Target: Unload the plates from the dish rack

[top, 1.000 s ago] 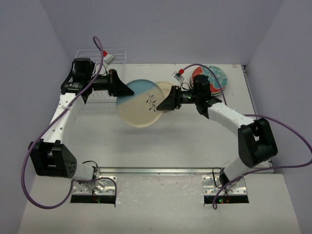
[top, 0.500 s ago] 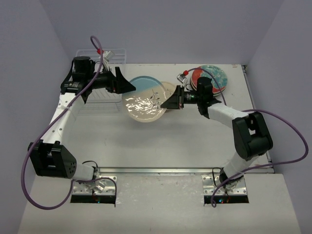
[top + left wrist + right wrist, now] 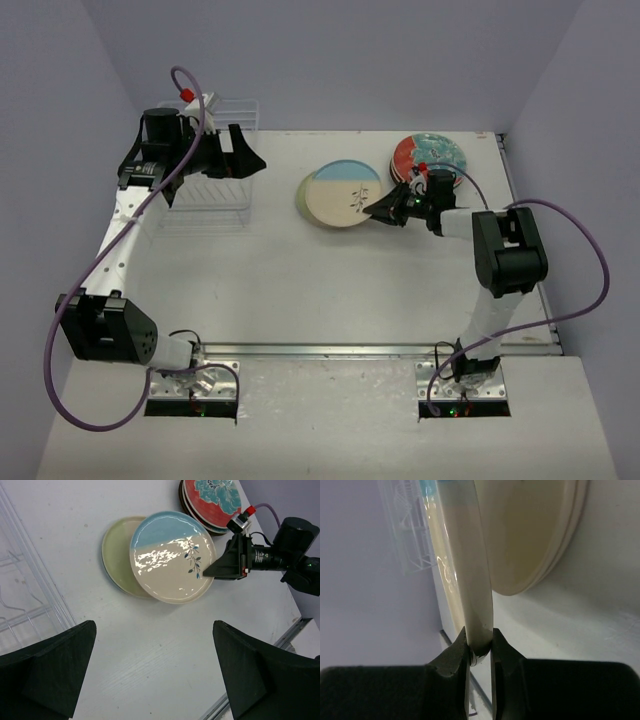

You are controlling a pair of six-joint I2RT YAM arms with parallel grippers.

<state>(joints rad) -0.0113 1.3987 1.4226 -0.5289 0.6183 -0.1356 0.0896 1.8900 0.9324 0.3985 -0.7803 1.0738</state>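
A cream plate with a pale blue segment (image 3: 345, 192) lies tilted over a pale cream plate (image 3: 304, 196) at mid table. My right gripper (image 3: 385, 208) is shut on its right rim. In the right wrist view the jaws (image 3: 480, 641) pinch the plate's edge (image 3: 470, 570), with the lower plate (image 3: 535, 535) beyond. A stack topped by a red and teal plate (image 3: 430, 155) sits behind the right gripper. My left gripper (image 3: 245, 156) hangs open and holds nothing beside the white wire dish rack (image 3: 212, 192). Its wrist view looks down between its jaws (image 3: 154, 626) at the cream plate (image 3: 170, 555).
The rack (image 3: 20, 595) stands at the table's back left, near the left wall. The right arm's wrist and its purple cable (image 3: 590, 260) lie close to the red plate stack (image 3: 212, 495). White table edges and walls bound both sides.
The left gripper opened, let go of the cream plate and drew back toward the rack. The right gripper closed on the plate's rim and carried it right, down over the pale plate.
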